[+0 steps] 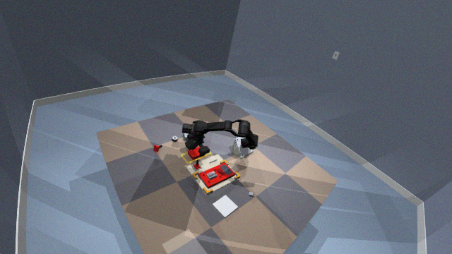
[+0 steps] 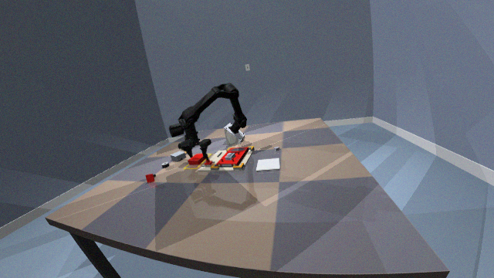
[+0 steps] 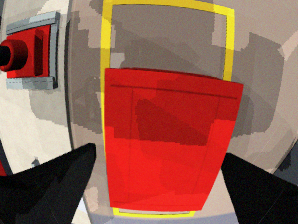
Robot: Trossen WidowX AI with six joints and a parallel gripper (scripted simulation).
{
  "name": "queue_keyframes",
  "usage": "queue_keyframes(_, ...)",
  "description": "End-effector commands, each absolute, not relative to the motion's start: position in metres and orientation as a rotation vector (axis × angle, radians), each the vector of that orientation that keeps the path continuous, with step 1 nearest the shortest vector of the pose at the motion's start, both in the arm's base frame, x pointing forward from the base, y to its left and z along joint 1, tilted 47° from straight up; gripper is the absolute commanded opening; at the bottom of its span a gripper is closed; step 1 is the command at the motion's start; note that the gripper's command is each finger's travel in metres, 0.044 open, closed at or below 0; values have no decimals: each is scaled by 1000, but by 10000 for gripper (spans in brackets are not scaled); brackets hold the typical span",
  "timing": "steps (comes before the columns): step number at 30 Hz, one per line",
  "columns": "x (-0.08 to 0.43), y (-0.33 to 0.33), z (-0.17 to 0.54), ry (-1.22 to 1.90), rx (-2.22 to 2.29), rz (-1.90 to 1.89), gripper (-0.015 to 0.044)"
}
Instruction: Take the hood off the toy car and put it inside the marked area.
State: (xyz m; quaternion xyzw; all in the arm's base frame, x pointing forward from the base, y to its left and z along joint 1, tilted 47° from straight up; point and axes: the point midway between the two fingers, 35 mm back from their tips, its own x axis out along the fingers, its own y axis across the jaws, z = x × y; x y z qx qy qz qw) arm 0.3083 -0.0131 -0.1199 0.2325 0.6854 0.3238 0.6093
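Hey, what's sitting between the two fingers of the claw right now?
The red hood, lying in the yellow marked area. In the wrist view both black fingers stand apart from its sides, so the claw is open.
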Motion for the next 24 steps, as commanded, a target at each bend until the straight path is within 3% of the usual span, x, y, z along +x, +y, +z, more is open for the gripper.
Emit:
queue_keyframes(1, 316, -35, -103, 1572, 530, 741, 440)
queue_keyframes(6, 319, -64, -75, 1571, 534, 743, 440)
queue_keyframes(24, 319, -64, -75, 1571, 534, 743, 440)
